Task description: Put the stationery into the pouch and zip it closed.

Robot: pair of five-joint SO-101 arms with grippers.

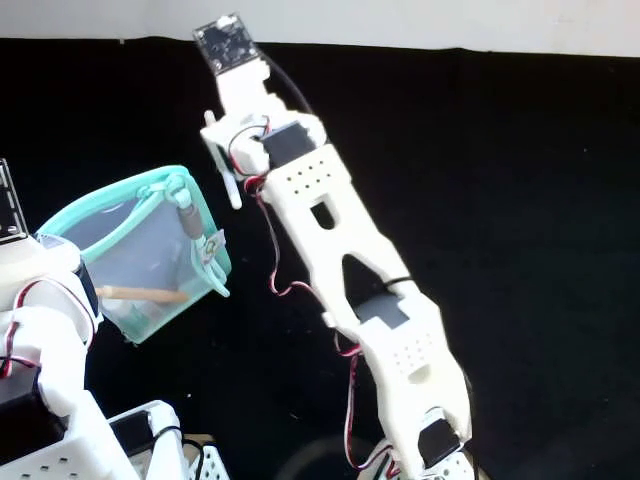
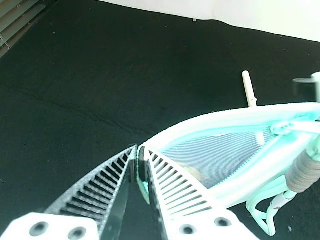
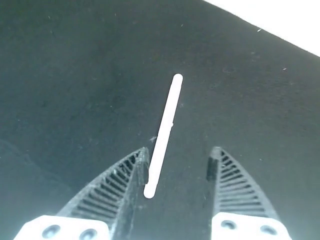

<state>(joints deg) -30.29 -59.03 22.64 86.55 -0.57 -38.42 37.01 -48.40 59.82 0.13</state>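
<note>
A teal mesh pouch [image 1: 140,250] is held up off the black table at the left, mouth open, with a wooden pencil [image 1: 145,293] lying inside. My left gripper [image 2: 139,156] is shut on the pouch [image 2: 225,127] at the end of its rim. A grey cord pull [image 2: 301,172] hangs at the other end. A white pen [image 3: 165,127] lies on the table well below the fingers of my open right gripper [image 3: 177,162]. From above, the right gripper [image 1: 222,150] is over the pen [image 1: 232,188], just beyond the pouch's far end.
Black cloth [image 1: 500,150] covers the table, with bare room to the right of the right arm [image 1: 350,260]. A white wall strip [image 1: 450,20] runs along the far edge. The left arm's base [image 1: 50,400] fills the near-left corner.
</note>
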